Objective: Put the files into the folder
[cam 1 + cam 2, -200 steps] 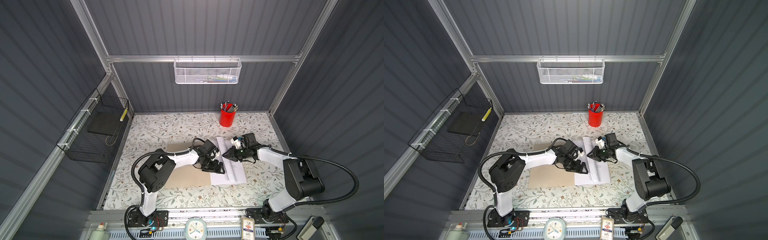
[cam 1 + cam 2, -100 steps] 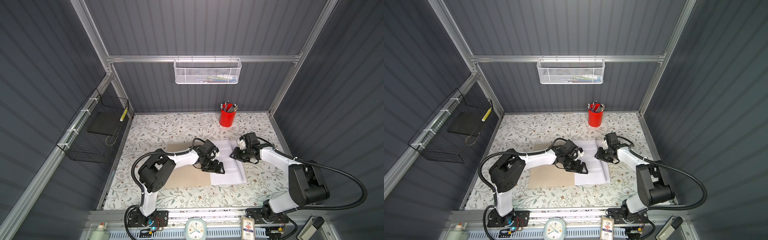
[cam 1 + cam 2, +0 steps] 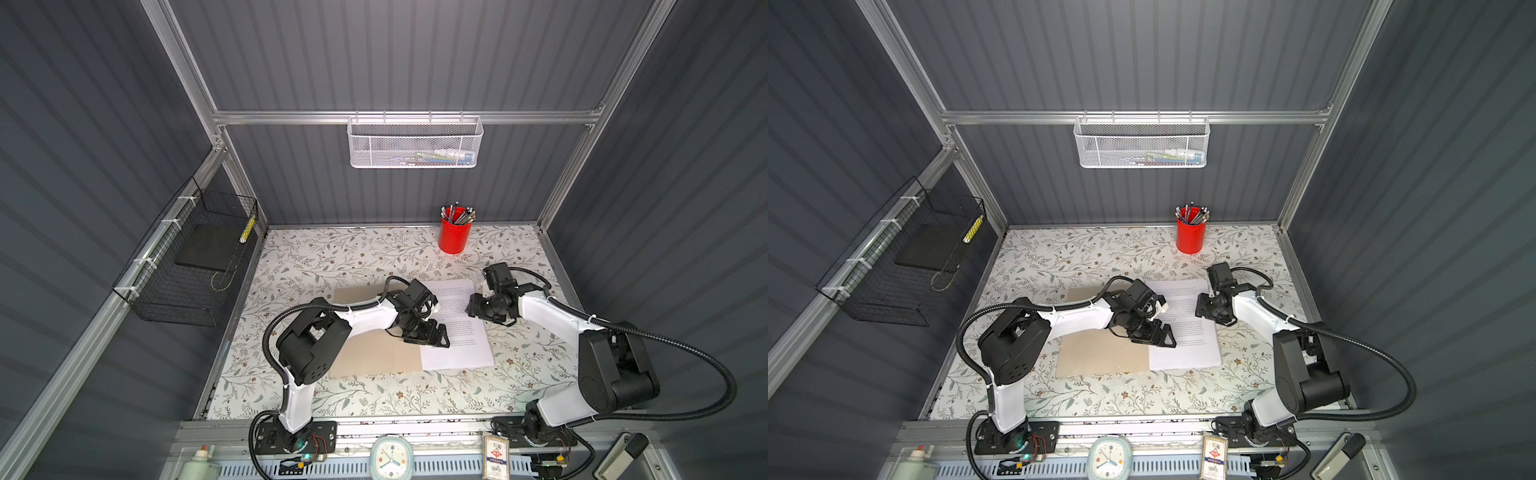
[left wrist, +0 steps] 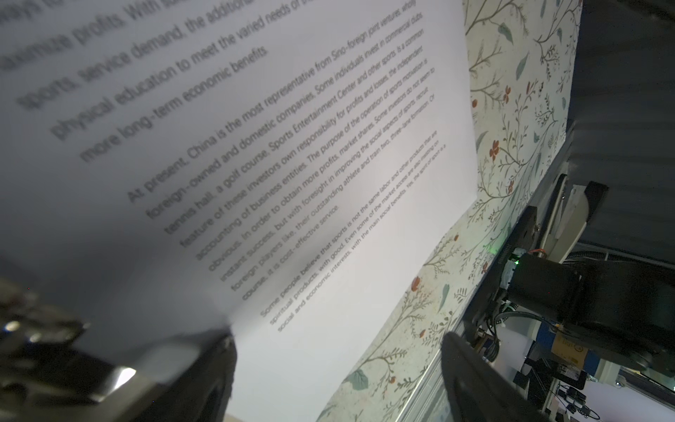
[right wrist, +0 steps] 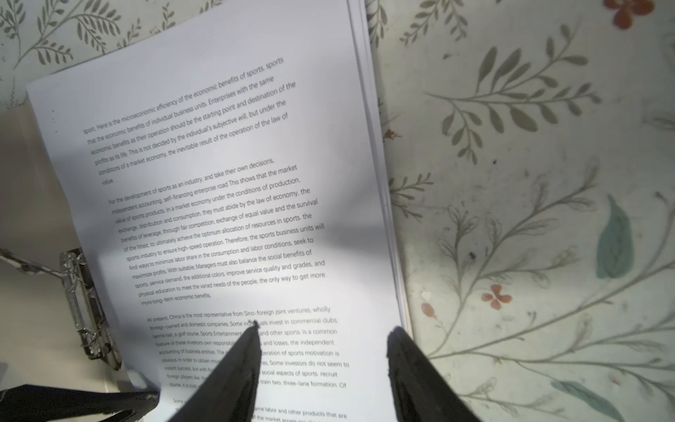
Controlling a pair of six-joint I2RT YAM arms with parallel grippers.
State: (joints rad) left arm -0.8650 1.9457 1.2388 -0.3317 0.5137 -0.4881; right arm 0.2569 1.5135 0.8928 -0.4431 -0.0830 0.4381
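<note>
The folder lies open and flat on the flowered table. In both top views its tan leaf shows to the left of the files, a squared stack of white printed sheets whose near long edge meets the folder's spine. The right wrist view shows the metal clip sitting right at that edge of the files. Whether it pinches them cannot be told. On the opposite edge the fanned sheet borders meet the tablecloth directly, so no card shows there. The left gripper hangs low over the spine and the stack's near edge with its jaws spread wide. In its own wrist view the left gripper has one blurred finger over the paper and the other out beyond the sheet's corner, and nothing is clamped between them. The files fill most of that view. The right gripper sits over the stack's far side, toward the back of the table. Its wrist view shows the right gripper with jaws parted, one tip above the printed lines and the other just at the stack's outer edge, holding nothing. A red cup of pens stands near the back wall, well apart from the paper.
</note>
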